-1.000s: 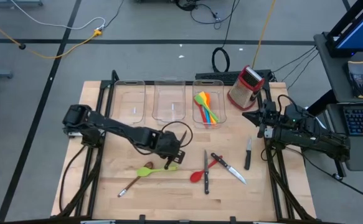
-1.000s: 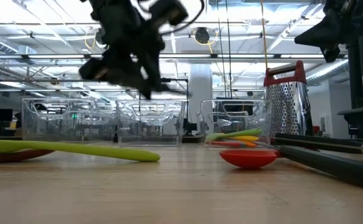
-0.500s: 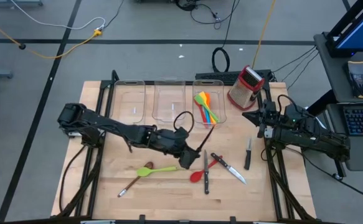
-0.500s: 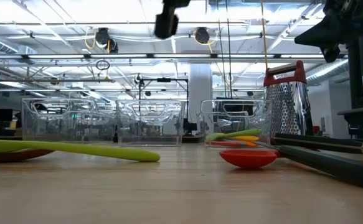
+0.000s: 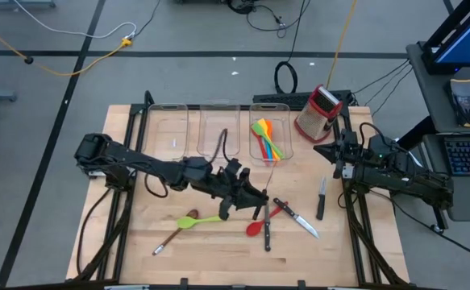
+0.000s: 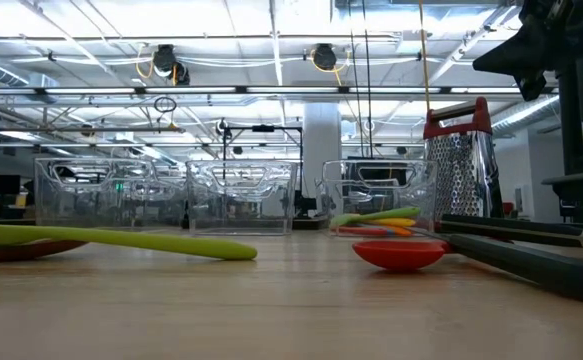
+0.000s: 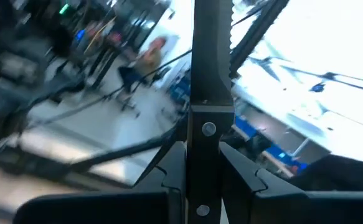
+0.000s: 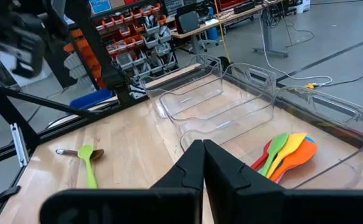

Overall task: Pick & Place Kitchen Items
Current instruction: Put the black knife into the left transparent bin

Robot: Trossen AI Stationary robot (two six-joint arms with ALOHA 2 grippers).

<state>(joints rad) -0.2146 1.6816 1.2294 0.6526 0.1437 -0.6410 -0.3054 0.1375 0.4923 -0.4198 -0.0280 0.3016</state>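
My left gripper [image 5: 255,196] hovers over the middle of the table, pointing toward its right edge, shut on a black-handled knife [image 7: 211,74] whose serrated blade [image 5: 274,167] sticks out beyond the fingers. On the board lie a green spoon [image 5: 206,218], a brown spoon [image 5: 174,235], a red spoon [image 5: 255,228] and three more knives [image 5: 267,232] [image 5: 299,219] [image 5: 321,199]. My right gripper [image 5: 328,151] waits shut at the right edge. The left gripper is above the low view's frame. My left gripper pinches the knife's black riveted handle [image 7: 208,144] between its two fingers [image 7: 169,171], one on each narrow edge. The fingers come about level from the table's left and lie across the knife. It is lifted clear, blade pointing away to one side of the fingers.
Three clear bins stand in a row at the far side [image 5: 168,129] [image 5: 218,129] [image 5: 268,121]; the right one holds several coloured utensils [image 5: 267,143]. A red-and-steel grater [image 5: 317,113] stands at the far right. Bare board lies at the near left.
My left gripper has risen out of the low view and gone toward the table's right edge. It has tipped up from pointing down to about level and rolled, keeping its hold. The knife has come along, clear of the table.
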